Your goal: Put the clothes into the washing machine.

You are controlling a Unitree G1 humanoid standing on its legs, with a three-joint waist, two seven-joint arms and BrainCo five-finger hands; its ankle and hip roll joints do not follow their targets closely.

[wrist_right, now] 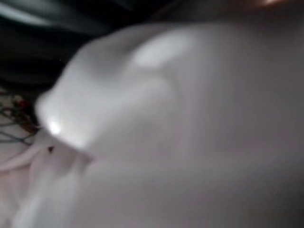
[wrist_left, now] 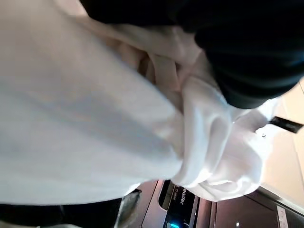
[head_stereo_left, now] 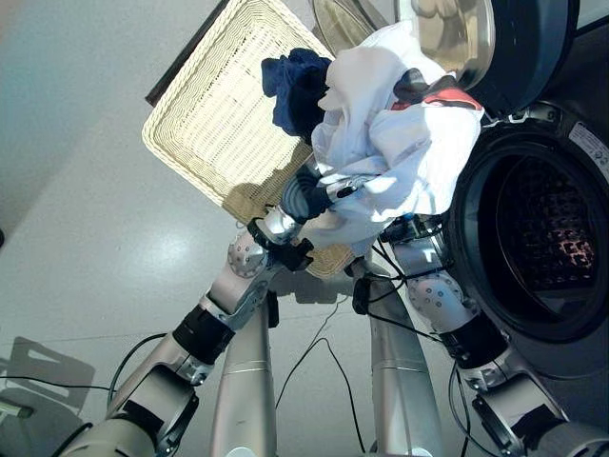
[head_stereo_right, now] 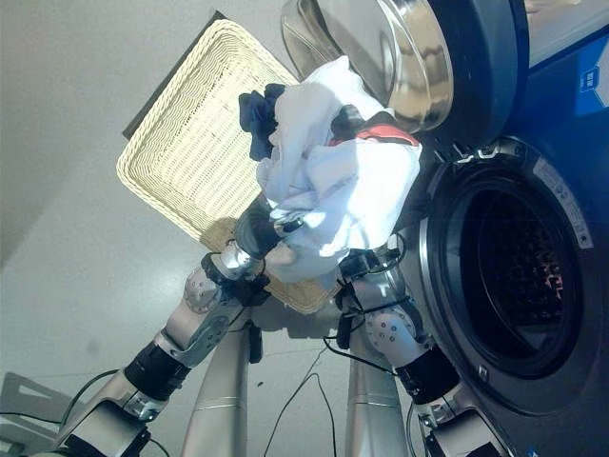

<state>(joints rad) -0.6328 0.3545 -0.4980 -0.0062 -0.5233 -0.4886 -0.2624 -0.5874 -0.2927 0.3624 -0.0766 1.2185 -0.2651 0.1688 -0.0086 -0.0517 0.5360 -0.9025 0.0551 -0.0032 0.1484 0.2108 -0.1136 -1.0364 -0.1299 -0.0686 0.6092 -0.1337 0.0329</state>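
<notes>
- Left hand (head_stereo_left: 306,198) is pressed into the near side of the clothes bundle, dark cover showing, fingers look curled into the white cloth (head_stereo_left: 400,152), so it's grabbing it as far as I can see.
- Wicker basket (head_stereo_left: 205,124) sits on the floor (head_stereo_left: 76,238) to the left, with a dark blue garment (head_stereo_left: 293,88) lying in it beyond the bundle's left edge.
- Bundle is held up between basket and washing machine (head_stereo_left: 533,238), just beside its open drum, door (head_stereo_left: 476,38) swung wide.
- Right hand is buried under the cloth, can't tell its grip.
</notes>
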